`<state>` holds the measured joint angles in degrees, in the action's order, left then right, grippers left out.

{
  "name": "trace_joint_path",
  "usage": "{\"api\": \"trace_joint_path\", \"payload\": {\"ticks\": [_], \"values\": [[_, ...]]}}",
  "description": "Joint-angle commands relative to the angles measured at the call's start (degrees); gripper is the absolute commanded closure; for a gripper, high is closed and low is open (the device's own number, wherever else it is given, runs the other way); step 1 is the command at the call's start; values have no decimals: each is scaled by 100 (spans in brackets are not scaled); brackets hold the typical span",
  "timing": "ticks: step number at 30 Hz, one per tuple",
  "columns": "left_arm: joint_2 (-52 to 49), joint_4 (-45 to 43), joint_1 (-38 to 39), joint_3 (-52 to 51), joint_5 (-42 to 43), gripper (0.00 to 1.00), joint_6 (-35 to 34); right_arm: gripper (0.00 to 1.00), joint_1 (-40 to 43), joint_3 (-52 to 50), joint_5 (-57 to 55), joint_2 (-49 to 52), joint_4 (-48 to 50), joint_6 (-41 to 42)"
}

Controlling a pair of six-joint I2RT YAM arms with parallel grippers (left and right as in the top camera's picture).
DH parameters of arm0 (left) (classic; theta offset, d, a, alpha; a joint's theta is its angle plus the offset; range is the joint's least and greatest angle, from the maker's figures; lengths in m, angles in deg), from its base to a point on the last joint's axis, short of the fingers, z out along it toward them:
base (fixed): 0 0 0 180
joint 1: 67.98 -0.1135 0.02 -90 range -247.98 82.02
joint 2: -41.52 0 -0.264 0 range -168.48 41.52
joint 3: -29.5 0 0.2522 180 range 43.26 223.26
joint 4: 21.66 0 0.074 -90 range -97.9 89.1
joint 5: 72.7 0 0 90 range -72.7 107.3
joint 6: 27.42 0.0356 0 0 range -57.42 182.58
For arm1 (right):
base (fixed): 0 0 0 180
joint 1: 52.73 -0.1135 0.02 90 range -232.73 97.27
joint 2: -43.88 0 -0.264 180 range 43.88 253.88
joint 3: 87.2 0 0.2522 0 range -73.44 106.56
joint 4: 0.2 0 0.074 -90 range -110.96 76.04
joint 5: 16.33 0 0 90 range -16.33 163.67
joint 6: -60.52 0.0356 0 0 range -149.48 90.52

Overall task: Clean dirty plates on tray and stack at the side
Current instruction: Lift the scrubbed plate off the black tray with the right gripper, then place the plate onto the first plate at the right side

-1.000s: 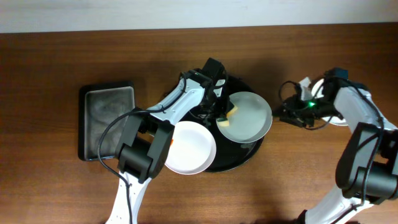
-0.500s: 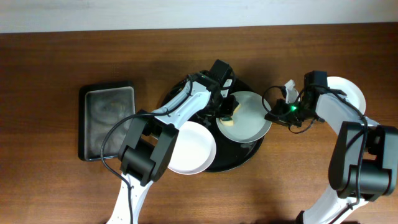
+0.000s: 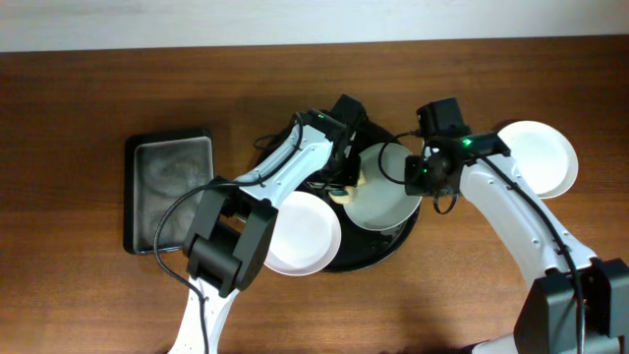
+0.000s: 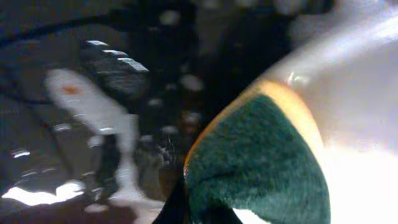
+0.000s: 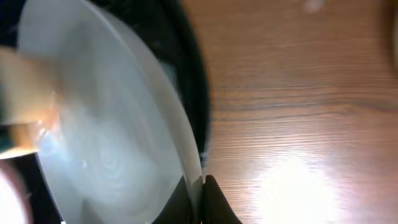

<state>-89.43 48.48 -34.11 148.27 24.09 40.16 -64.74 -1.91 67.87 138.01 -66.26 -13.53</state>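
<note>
The black tray (image 3: 378, 248) sits mid-table. A white plate (image 3: 385, 202) stands tilted on its right half. My right gripper (image 3: 421, 169) is shut on that plate's right rim; in the right wrist view its two dark fingers (image 5: 202, 199) pinch the thin rim of the plate (image 5: 106, 124). Pressing a green-and-yellow sponge (image 4: 261, 162) against the same plate's left side, my left gripper (image 3: 344, 185) is shut on it. A second plate (image 3: 300, 236) lies at the tray's front left. The third plate (image 3: 539, 159) rests on the table at the right.
A dark rectangular metal tray (image 3: 169, 192) lies at the left of the wooden table. Both arms and their cables cross over the black tray. The tray's raised rim (image 5: 196, 81) runs just behind the held plate.
My right arm has swung left from the plate at the side to the tray and shut on the tilted plate's rim. The left gripper with the sponge shifted slightly left.
</note>
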Motion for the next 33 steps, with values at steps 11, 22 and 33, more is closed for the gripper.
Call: {"api": "trace_joint_path", "payload": {"ticks": [11,22,33], "values": [[136,564,-837,905,153,95,-120,96,-955,1137,-2747,-238,-1169,190],[136,667,-1316,905,721,95,413,96,-2855,1143,-5928,-203,-1436,428],[136,693,-1327,905,745,94,538,96,-398,1604,-1414,-560,-1515,855]]}}
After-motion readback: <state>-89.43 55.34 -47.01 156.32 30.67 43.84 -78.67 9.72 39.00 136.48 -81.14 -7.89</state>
